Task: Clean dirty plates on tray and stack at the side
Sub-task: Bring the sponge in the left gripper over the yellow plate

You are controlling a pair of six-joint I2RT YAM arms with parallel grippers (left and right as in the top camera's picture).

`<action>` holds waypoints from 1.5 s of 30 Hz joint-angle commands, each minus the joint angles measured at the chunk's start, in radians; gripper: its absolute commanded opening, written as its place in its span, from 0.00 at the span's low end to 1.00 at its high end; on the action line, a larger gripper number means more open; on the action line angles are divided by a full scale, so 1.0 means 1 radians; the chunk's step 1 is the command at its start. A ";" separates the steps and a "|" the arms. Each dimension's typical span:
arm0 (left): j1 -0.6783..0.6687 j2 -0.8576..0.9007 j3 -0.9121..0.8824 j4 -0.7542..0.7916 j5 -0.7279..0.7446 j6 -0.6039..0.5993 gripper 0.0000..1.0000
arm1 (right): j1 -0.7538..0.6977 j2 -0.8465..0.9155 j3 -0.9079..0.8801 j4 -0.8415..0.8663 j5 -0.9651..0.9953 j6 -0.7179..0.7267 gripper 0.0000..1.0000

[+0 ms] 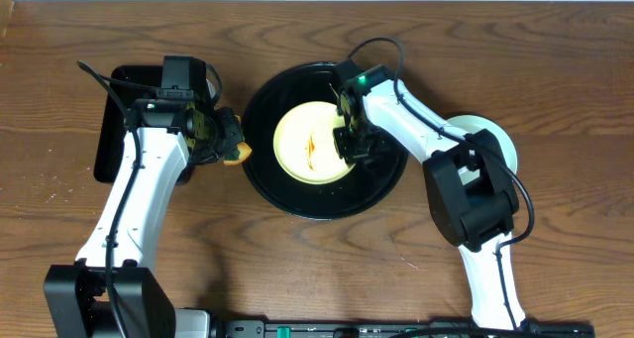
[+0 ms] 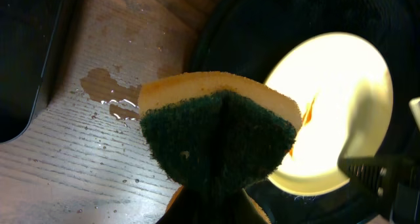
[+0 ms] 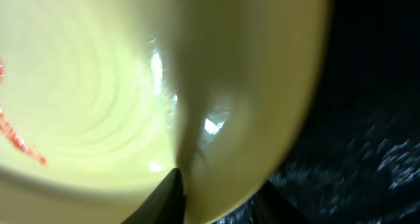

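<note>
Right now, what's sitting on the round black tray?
One pale yellow plate, orange-brown smear in its middle, right claw straddling its rim. Beneath the plate, the tray is hidden.

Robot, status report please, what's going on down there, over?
Left fingers shut on sponge, by round tray. Right fingers straddling rim of yellow plate; sauce smear not yet wiped. Nothing between sponge and plate.

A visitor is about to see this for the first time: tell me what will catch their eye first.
The pale yellow round plate with an orange-brown sauce smear glows at the centre of the large round black tray, with the right gripper straddling its right rim. Just left of the tray, the left gripper clamps a yellow sponge with a dark green scouring face.
</note>
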 commanded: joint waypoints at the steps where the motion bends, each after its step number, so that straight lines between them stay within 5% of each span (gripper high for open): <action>1: 0.002 0.009 -0.003 -0.001 -0.010 0.016 0.07 | -0.038 -0.002 -0.006 -0.039 -0.045 -0.164 0.38; 17: -0.005 0.012 -0.014 0.031 -0.010 0.017 0.07 | -0.080 -0.002 -0.007 0.222 -0.064 -0.078 0.50; 25: -0.065 0.013 -0.018 0.051 -0.010 0.017 0.07 | -0.044 -0.002 -0.016 0.226 0.000 0.040 0.31; 29: -0.098 0.018 -0.018 0.062 -0.010 0.016 0.07 | -0.043 -0.001 -0.032 0.240 0.007 0.067 0.01; 45: -0.232 0.306 -0.018 0.266 -0.020 0.013 0.07 | -0.042 -0.001 -0.095 0.346 -0.002 0.101 0.01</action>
